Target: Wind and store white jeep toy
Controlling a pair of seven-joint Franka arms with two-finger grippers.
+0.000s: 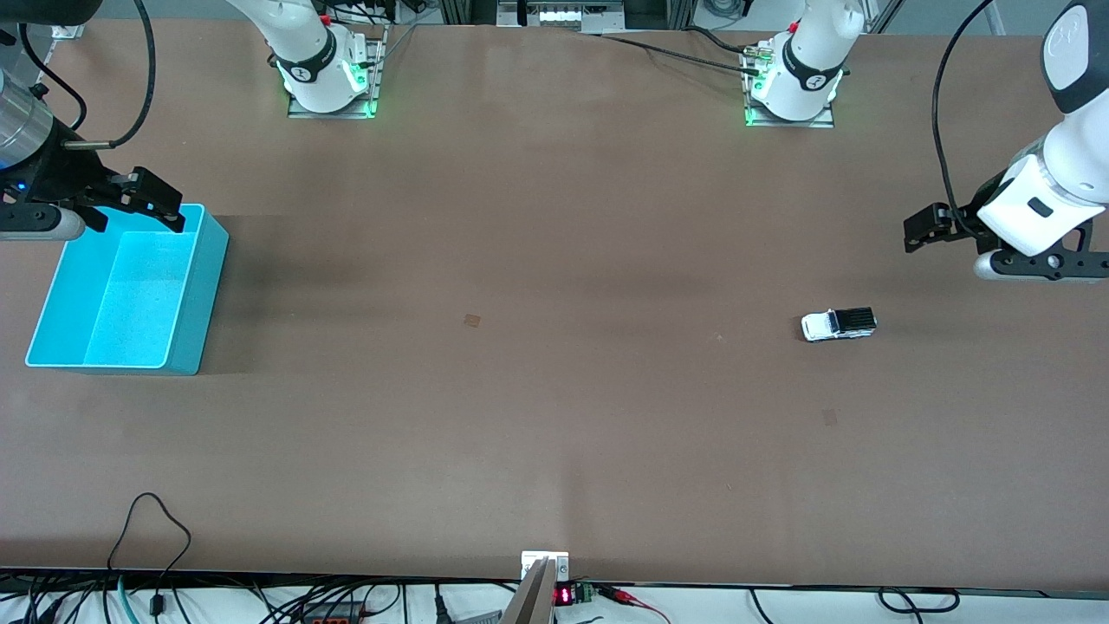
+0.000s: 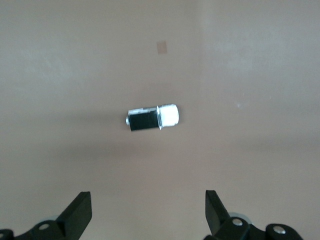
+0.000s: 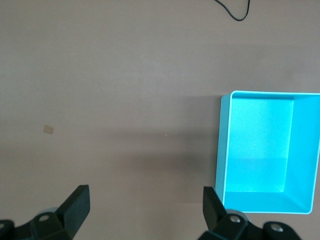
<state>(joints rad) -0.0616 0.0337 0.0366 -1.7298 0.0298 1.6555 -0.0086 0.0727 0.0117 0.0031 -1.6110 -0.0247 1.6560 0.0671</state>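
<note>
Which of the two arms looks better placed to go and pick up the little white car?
The left arm. Its open gripper hangs at the same end of the table as the toy car, which shows in its wrist view. The right gripper, also open, is over the blue bin's rim at the other end.

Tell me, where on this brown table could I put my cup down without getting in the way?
The broad bare stretch of the brown table between the cyan plastic bin and the small white jeep toy is free, and so is the strip nearest the front camera. The ends are busier: the open right gripper hangs over the bin's rim, and the open left gripper hovers by the jeep.
</note>
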